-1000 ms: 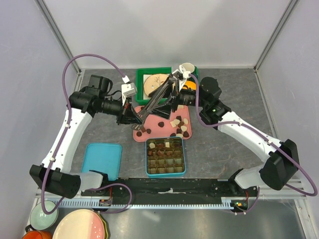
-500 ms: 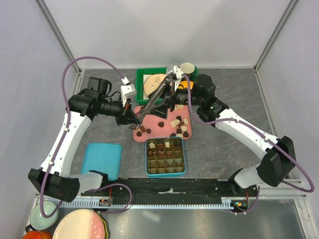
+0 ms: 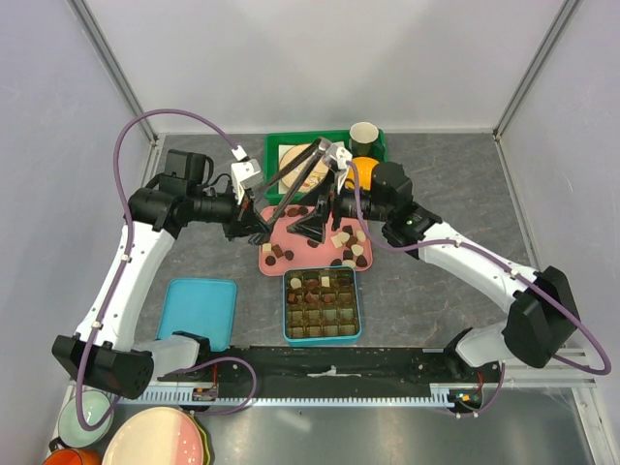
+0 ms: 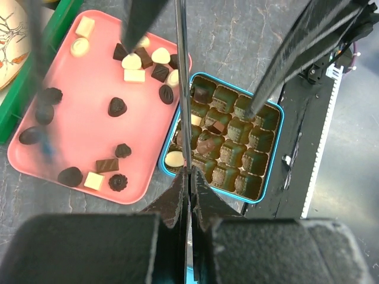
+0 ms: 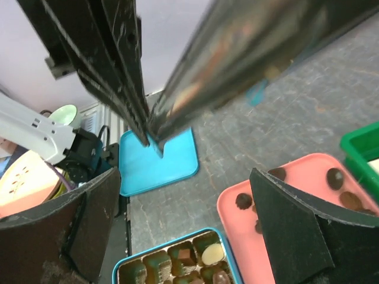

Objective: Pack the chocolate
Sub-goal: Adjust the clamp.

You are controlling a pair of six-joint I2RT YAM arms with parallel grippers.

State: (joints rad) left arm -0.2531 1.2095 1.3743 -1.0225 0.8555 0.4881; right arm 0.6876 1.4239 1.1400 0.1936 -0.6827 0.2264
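Dark, cream, maybe milk chocolate (image 4: 117, 106) pcs.

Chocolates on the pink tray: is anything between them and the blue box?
Nothing visible blocks them. The chocolates lie on the pink tray right beside the open blue box; only the grippers and a metal tool hang above.

Chocolate (image 4: 117, 106): dark, brown, white pieces scattered on pink tray (image 4: 83, 133); few in teal box (image 4: 260, 139).

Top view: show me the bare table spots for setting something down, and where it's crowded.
Bare table between the blue lid and the chocolate tin; more to the right of the tin. Crowded at the far centre: pink tray, green bin, orange, cup.
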